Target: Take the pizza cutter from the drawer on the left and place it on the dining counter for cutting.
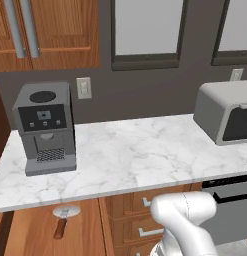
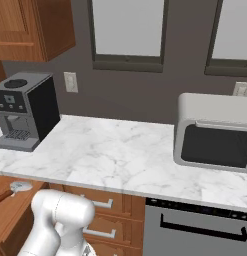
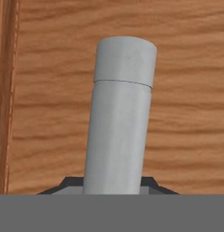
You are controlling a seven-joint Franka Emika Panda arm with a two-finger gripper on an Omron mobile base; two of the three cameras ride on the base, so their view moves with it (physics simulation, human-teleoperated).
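Note:
The pizza cutter (image 1: pixel 64 216) lies in the pulled-out drawer (image 1: pixel 32 232) under the marble worktop, with its round silver blade towards the wall and its reddish-brown handle towards me. From the right base the pizza cutter (image 2: pixel 19 187) sits at the far left, inside the drawer (image 2: pixel 10 217). In the hand view my gripper (image 3: pixel 111 183) is shut on the drawer's silver bar handle (image 3: pixel 120 113). A dark fingertip presses on each side of the bar, with the wooden drawer front (image 3: pixel 190 113) close behind it. The dining counter is out of view.
A grey coffee machine (image 1: pixel 45 127) stands at the left of the marble worktop (image 1: pixel 140 155), and a microwave (image 2: pixel 215 132) at its right. Narrower stacked drawers (image 1: pixel 140 217) and a dishwasher front (image 2: pixel 200 227) lie below. My white arm (image 1: pixel 187 222) bends down before them.

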